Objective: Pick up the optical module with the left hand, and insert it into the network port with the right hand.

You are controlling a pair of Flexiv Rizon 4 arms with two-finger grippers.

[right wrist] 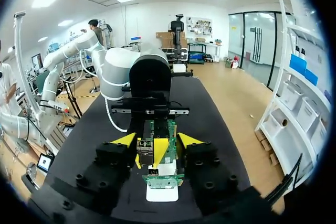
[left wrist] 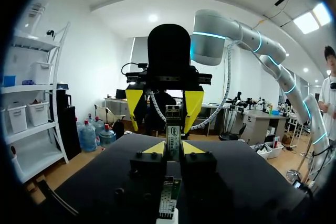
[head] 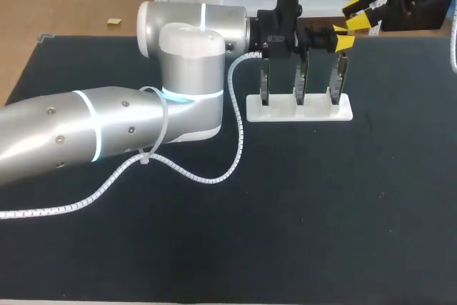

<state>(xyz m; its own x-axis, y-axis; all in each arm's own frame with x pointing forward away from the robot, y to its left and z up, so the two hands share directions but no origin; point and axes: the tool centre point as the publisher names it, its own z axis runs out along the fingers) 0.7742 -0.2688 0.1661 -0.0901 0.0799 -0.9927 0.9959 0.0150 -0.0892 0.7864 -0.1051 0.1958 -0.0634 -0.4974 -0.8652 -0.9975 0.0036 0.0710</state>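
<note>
Left arm (head: 107, 123): nearest the head camera, entering from the left and reaching across the black table (head: 321, 233) towards its far side. A white coiled cable (head: 236, 149) hangs from its wrist and trails back over the tabletop to the left.

White stand (head: 300, 111): right of the arm's elbow, flat on the table. It holds three dark pieces upright in a row. Two dark pieces (head: 265, 82) fill the left and middle places.

Optical module (head: 338, 80): in the left gripper's tips, well above the stand.

Left gripper (head: 341, 39): directly over the right-hand place of the stand. In the left wrist view its yellow tips press on the module from both sides, pinching its near end.

Right gripper (head: 360, 13): beyond the stand, near the table's far right edge, clear of the stand and facing the left gripper. Fingers spread wide, nothing held. In the right wrist view a green board (right wrist: 168, 153) stands ahead of it on the stand, seen between the spread tips.
</note>
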